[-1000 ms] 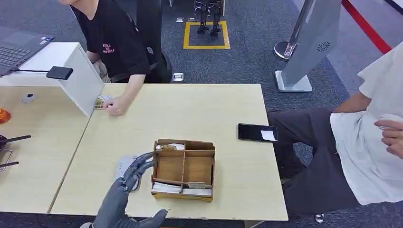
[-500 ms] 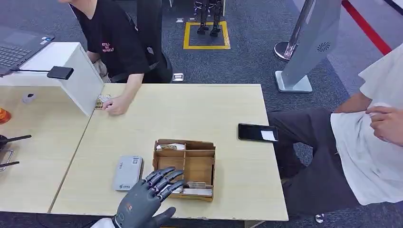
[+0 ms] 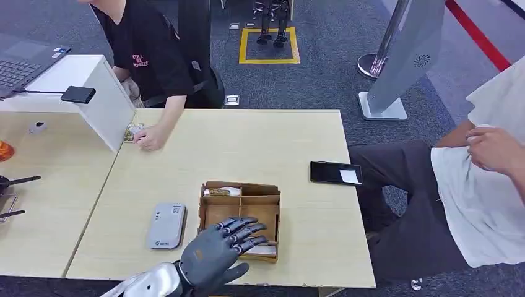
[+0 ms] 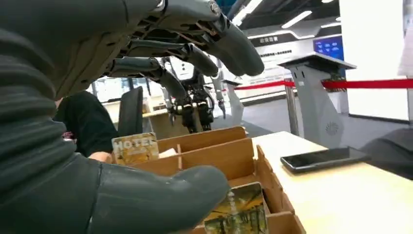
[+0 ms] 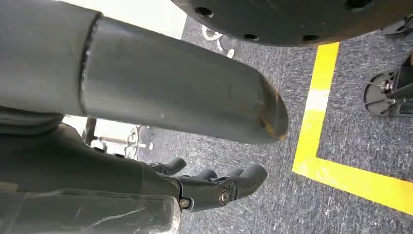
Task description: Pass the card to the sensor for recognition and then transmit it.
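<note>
At the far left, on the adjoining desk, a white box [image 3: 102, 102] with a small black device [image 3: 78, 94] on top is seen where it was a second ago, and a person's hand [image 3: 150, 137] is still rested by a card at the table's far-left corner. Near the front edge of the light wooden table [image 3: 247, 145], the grey sensor [image 3: 166, 225] is now seen whole: a second ago it was covered by the left hand [image 3: 220, 247], which has since been carried to the right and is now held above the front part of the wooden box [image 3: 240, 218]. The fingers [image 3: 246, 228] are spread apart over the front compartments and nothing is gripped. In the left wrist view the thumb [image 4: 160, 202] is seen low beside a picture card [image 4: 238, 210] standing in the front compartment; whether the two are touching cannot be told. A second card marked "HOTEL" [image 4: 135, 147] is stood upright in the far compartment. The box itself has not been moved.

Right of the box, toward the right edge, a black phone [image 3: 335, 172] is laid flat, unchanged. Beyond that edge a seated person in a white shirt [image 3: 489, 185] is seen, whose hand [image 3: 492, 148] has been shifted up and leftward since the earlier frames.

The right hand [image 5: 214, 187] is hung beside the body over dark carpet and a yellow floor line [image 5: 350, 178], its fingers extended with nothing held.
</note>
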`<state>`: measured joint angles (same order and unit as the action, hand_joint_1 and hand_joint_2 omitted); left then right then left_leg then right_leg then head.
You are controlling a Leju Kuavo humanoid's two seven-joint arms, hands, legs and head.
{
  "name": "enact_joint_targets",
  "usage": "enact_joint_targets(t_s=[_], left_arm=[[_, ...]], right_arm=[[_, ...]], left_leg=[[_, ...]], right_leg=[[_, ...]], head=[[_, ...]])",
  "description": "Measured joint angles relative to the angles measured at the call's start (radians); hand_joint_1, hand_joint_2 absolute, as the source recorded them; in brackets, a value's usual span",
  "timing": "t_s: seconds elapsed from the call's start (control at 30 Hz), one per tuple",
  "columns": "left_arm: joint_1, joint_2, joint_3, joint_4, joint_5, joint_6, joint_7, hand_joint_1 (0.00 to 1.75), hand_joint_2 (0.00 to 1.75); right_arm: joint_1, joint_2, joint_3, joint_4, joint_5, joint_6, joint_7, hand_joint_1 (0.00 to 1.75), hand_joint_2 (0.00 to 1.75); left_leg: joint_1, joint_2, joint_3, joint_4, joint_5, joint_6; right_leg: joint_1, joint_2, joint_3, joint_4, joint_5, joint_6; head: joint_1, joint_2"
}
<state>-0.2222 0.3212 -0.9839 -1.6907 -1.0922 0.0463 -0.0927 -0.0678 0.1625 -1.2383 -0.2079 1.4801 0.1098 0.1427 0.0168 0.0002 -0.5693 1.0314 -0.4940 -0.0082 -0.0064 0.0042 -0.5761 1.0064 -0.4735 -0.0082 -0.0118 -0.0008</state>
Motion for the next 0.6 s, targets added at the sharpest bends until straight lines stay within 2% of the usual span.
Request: enact_joint_targets(t_s=[0.3, 0.6], left_arm=[[-0.117, -0.02, -0.056, 0.055, 0.023, -0.083, 0.02, 0.4, 1.75], [-0.153, 0.002, -0.089, 0.094, -0.006, -0.103, 0.062, 0.38, 1.75]], right_arm=[[-0.001, -0.001, 0.019, 0.0, 0.007, 0.008, 0.004, 0.0, 0.0], [-0.001, -0.002, 0.019, 0.0, 0.005, 0.01, 0.01, 0.0, 0.0]], left_leg=[[0.0, 0.0, 0.0, 0.0, 0.0, 0.0], [0.0, 0.0, 0.0, 0.0, 0.0, 0.0]], right_leg=[[0.0, 0.0, 0.0, 0.0, 0.0, 0.0], [0.0, 0.001, 0.0, 0.0, 0.0, 0.0]], head=[[0.0, 0.0], [0.0, 0.0]])
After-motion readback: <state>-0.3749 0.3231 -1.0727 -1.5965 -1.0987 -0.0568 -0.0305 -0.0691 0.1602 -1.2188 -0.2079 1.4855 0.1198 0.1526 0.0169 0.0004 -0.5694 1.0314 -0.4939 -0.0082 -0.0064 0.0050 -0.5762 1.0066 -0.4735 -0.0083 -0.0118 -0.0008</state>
